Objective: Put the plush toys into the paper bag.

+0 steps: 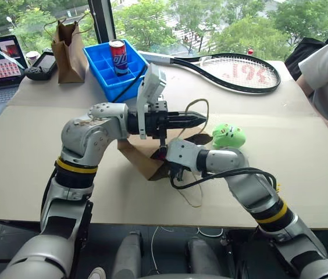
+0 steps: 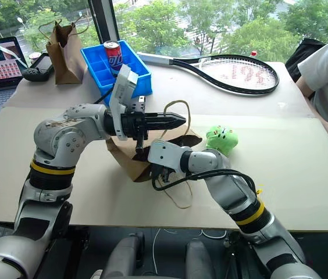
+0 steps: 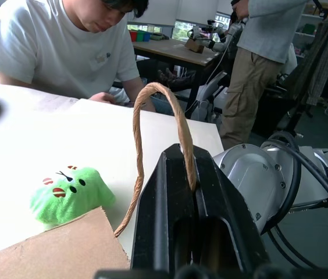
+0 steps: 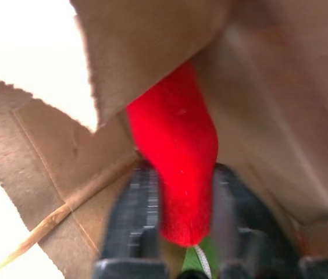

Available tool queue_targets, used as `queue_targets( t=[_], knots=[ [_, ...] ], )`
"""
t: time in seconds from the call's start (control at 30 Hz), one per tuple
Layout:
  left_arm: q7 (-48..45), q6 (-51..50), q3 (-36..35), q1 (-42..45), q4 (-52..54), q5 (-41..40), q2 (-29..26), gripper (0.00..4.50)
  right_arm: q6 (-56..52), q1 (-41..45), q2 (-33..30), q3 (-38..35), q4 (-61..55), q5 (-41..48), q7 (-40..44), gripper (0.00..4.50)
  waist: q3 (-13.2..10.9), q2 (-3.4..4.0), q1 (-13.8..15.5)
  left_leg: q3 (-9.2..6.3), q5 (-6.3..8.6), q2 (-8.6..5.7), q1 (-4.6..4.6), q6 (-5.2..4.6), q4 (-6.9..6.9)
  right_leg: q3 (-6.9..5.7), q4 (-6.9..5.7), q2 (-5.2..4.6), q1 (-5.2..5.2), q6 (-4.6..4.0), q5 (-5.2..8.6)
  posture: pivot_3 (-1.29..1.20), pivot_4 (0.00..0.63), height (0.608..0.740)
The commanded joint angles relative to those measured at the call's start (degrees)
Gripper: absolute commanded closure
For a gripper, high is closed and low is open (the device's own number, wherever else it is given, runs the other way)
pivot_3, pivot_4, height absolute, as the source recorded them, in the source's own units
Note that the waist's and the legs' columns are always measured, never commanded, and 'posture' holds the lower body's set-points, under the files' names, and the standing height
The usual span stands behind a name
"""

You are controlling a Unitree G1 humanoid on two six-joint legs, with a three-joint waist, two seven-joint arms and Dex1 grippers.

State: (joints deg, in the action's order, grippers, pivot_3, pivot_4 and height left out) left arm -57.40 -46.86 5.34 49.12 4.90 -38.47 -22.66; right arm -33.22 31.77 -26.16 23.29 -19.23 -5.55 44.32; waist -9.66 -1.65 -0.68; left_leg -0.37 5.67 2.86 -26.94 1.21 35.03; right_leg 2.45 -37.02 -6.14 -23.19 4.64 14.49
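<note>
My left gripper [image 3: 193, 192] is clamped on the paper bag's [image 1: 143, 157] twine handle [image 3: 152, 116], mouth facing right; the right gripper [image 4: 181, 226] has its jaws around the red chili toy [image 4: 178, 174], nose-first inside; the green toy [image 1: 229, 135] waits at three o'clock, nearer my right.

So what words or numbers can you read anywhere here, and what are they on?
Red marks on the tennis racket's strings: look like digits seen upside down; I cannot read them for sure.
Logo on the red and blue soda can in the blue tray: too small to read.
Laptop screen: too small to read.
Nothing else carries text.
</note>
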Motion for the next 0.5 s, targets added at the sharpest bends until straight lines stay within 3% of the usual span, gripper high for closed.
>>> queue_targets(
  t=[0.03, 0.13, 0.37, 0.5],
  knots=[
    [0.5, -0.4, -1.8, -0.1, 2.9, -1.4, -1.0, 4.5, -4.9, -2.3, -1.3, -6.5, -5.6, 3.7, 0.1, 1.67, 0.0, 0.0, 0.1, 0.0, 0.0, 0.0, 0.02, 0.0, 0.0, 0.0, 0.0, 0.0, 0.01, 0.0, 0.0, 0.0, 0.15, 0.731],
    [0.3, -0.4, -1.7, -0.6, 3.0, -1.1, -1.7, 4.5, -8.9, -5.5, -5.6, -12.0, -9.5, 7.3, 2.5, 0.66, 0.0, 0.0, 0.4, 0.0, 0.0, -0.01, 0.0, 0.0, -0.01, 0.0, 0.03, 0.0, 0.04, 0.0, 0.01, 0.0, 0.15, 0.731],
    [0.2, -0.1, -1.2, -1.3, 2.5, -0.7, -2.3, 4.5, -21.1, -9.3, -12.1, -30.3, -14.3, 21.9, 7.4, 0.66, 0.0, 0.0, 0.2, 0.0, 0.01, 0.02, 0.02, 0.0, -0.06, 0.0, 0.05, 0.0, 0.02, -0.02, 0.01, 0.0, 0.15, 0.731],
    [0.3, -0.4, -1.5, -1.0, 2.5, -0.9, -2.4, 4.5, -19.5, -7.6, -14.9, -35.5, -4.1, 20.2, 2.1, 0.66, 0.0, -0.01, 0.1, 0.0, 0.01, 0.01, 0.05, 0.0, -0.05, 0.01, 0.11, 0.0, 0.06, -0.08, 0.04, 0.0, 0.15, 0.731]
  ],
)
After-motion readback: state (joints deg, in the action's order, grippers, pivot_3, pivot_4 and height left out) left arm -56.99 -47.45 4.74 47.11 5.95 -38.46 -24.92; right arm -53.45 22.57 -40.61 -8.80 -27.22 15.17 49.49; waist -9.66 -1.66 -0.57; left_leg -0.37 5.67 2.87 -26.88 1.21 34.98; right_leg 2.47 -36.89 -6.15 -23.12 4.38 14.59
